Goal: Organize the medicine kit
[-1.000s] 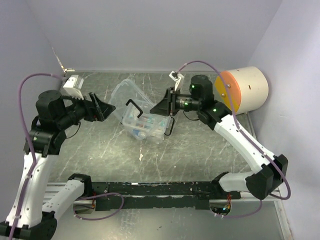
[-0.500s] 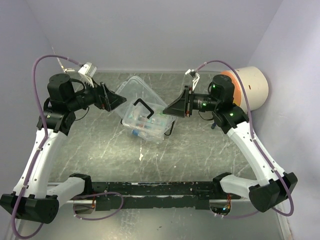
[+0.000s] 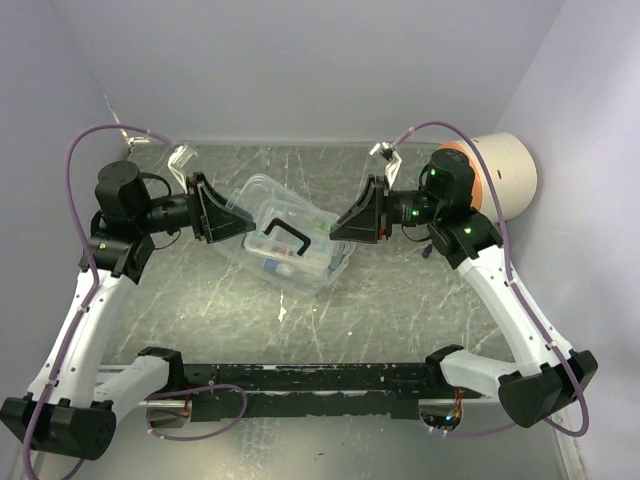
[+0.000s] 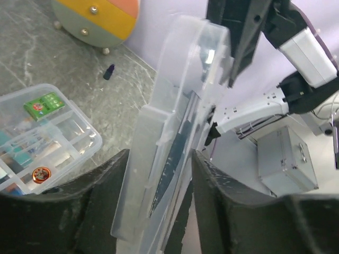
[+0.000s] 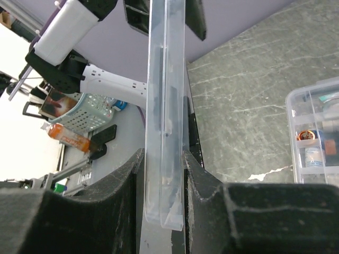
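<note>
L gripper point(image 3: 230, 212) closing on lid edge, R gripper point(image 3: 347, 224) pinches lid point(image 3: 268, 208) edge; prob. closing step. Next: lower squarely onto kit box point(image 3: 306, 272).

Scuffed grey-green marbled worktop point(image 3: 400, 320). Clear medicine kit point(image 3: 300, 268) sits mid-surface, a white scrap point(image 3: 281, 314) just in front, and a cream-and-orange cylinder point(image 3: 505, 175) in the far right corner.

tray insert point(image 4: 87, 151) cut off at left edge, contents blurred — lid point(image 5: 165, 106) top cropped
</note>
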Motion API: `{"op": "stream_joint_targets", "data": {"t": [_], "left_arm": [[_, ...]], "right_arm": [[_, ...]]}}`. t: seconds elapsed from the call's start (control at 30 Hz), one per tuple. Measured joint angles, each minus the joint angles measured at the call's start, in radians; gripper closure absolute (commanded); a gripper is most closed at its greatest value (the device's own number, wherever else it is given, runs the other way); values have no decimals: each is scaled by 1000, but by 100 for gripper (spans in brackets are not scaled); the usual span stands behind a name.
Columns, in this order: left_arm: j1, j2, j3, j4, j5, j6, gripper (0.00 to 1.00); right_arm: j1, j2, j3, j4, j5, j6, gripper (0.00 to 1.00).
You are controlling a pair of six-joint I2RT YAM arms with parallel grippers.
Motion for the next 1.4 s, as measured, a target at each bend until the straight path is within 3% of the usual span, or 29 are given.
{"op": "stream_joint_targets", "data": {"t": [0.13, 0.37, 0.53, 0.6, 0.83, 1.0, 1.23, 1.4], "left_arm": [[3, -43, -32, 65, 35, -71, 53], [4, -91, -48, 117, 53, -117, 49], [4, -91, -48, 95, 66, -92, 67], [4, -91, -47, 87, 76, -86, 74], [3, -94, -47, 121, 79, -121, 77], [3, -70, -47, 135, 14, -179, 79], [4, -8, -112, 280, -104, -401, 79], [4, 32, -190, 383, -224, -615, 79]], "right_arm": [[-14, 10, 6, 0, -23, -1, 84], [-34, 23, 6, 35, -88, 8, 84], [-45, 27, 6, 52, -104, 25, 82], [-47, 27, 6, 50, -98, 24, 72], [-54, 34, -40, 113, -15, 103, 37], [-58, 11, -83, 126, 179, 156, 21], [-62, -113, -136, 109, 613, 216, 20], [-64, -201, -298, 187, 745, 315, 20]]}}
